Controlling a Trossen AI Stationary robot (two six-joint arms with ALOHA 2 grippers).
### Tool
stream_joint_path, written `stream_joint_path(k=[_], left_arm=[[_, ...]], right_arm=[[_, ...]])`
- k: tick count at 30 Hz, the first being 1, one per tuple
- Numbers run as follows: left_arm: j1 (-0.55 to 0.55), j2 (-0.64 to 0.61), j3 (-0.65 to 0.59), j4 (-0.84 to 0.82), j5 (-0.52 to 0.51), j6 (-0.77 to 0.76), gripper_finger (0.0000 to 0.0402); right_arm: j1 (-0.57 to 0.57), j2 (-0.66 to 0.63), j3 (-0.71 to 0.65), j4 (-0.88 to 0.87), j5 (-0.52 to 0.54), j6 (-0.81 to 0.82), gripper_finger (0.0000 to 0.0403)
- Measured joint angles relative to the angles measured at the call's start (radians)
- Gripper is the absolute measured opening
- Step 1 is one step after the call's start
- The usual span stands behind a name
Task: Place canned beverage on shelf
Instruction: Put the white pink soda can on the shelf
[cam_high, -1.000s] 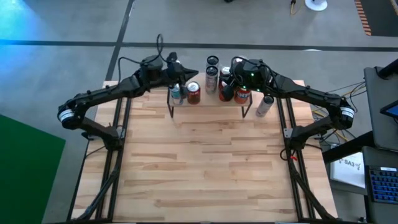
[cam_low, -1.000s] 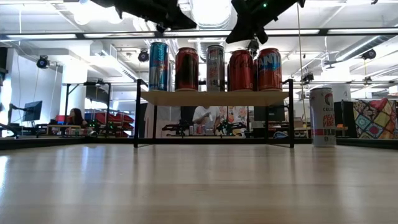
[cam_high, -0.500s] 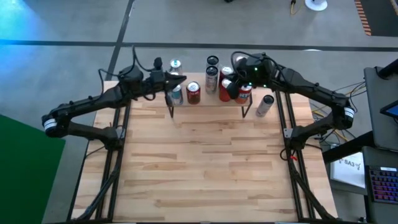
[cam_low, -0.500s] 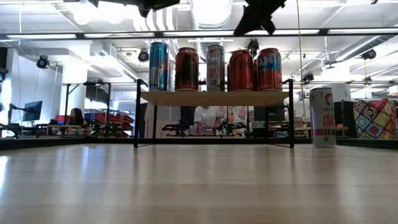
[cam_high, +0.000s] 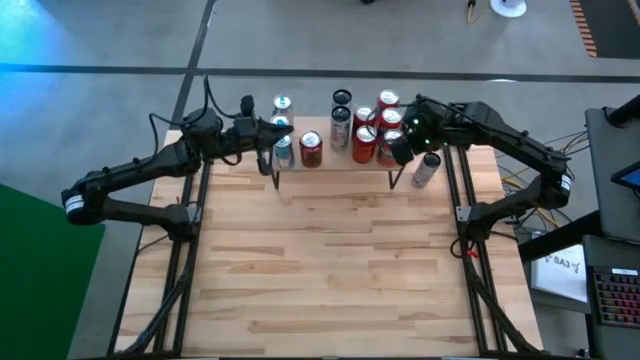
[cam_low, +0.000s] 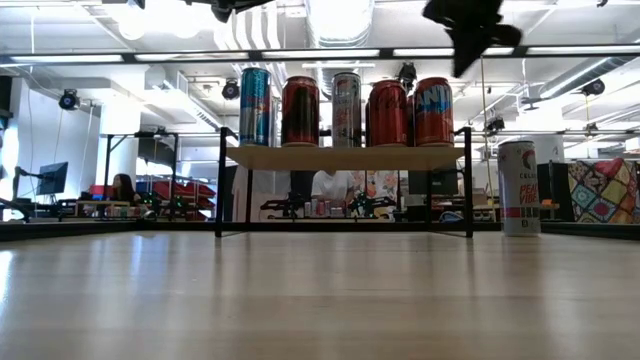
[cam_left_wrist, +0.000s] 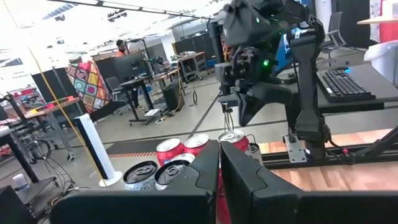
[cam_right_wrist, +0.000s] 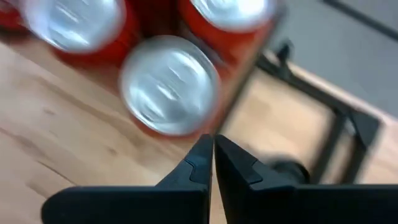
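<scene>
Cans: one white can stands on the counter just below the empty, closed right gripper, beside the shelf. Likely rigid, smooth, slippery; grasp mid-body. Left gripper closed, empty.

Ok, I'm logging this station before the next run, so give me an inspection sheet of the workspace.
Surface: slatted wooden table, near part bare.
Job's things: shelf at the far edge carries about ten upright cans; one white can stands on the table beside it.
Clutter: nothing seen.
Hands: left hand shut, above the shelf's left end; right hand shut, above its right end; neither holds anything.
Cables: black leads loop off the left arm.
Surroundings: desks, monitors, a seated person beyond.
</scene>
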Motion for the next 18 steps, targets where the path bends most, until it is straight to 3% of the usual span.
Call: stream_joint_path(k=[6,18], left_arm=[[0.0,-0.004,0.0,-0.006,0.001,0.005,0.0],[0.0,-0.038,0.0,-0.072,0.001,0.064,0.0]], right_arm=[[0.0,-0.002,-0.006,-0.219,0.03,0.155,0.0009],[-0.039,-0.083,-0.125,-0.216,-0.014,0.236,0.0009]])
